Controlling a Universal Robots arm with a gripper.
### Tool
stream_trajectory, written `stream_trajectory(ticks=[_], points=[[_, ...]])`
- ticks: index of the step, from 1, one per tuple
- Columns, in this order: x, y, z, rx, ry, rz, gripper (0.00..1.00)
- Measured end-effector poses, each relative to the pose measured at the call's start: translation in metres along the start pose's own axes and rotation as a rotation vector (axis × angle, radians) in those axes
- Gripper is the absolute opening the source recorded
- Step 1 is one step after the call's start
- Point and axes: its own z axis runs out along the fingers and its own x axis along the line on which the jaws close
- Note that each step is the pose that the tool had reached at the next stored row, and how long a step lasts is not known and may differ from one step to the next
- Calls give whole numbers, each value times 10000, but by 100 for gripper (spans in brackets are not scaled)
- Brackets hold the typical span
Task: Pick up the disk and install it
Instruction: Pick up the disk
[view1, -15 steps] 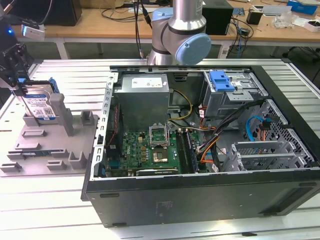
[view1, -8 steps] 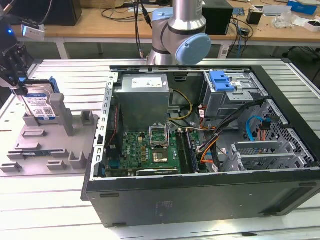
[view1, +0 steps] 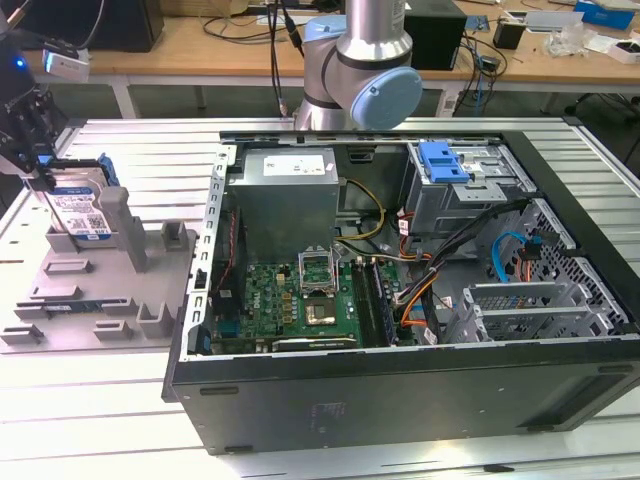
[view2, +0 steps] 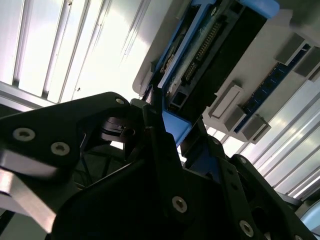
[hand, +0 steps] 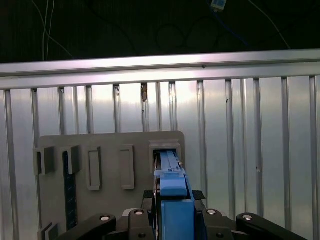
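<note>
blue carrier edge of the disk (hand: 173, 186) looks pinched between the narrow fingers of the gripper (view1: 48, 190), so the pick-up seems in hand. the disk stands upright in the grey fixture (view1: 60, 300), upper left in the exterior view, apart from the computer case (view1: 400, 390). freeing it likely calls for a straight, untilted pull.
</note>
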Motion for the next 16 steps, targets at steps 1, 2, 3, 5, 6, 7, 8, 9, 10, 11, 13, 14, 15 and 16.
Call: stream_trajectory(ticks=[1,2,3,5,6,7,8,9,10,11,13,14,15,16], points=[[0,0,2,0,0,0,40],[0,0,4,1,0,0,40],[0,0,8,1,0,0,40],[0,0,11,0,0,0,40],[0,0,11,0,1,0,40],[-1,0,12,0,1,1,40],[0,0,12,1,0,0,40],[0,0,12,0,0,0,38],[0,0,12,1,0,0,37],[-1,0,12,0,0,0,37],[-1,0,12,0,0,1,37],[0,0,13,1,0,0,37],[0,0,12,0,0,0,37],[-1,0,13,0,0,0,37]])
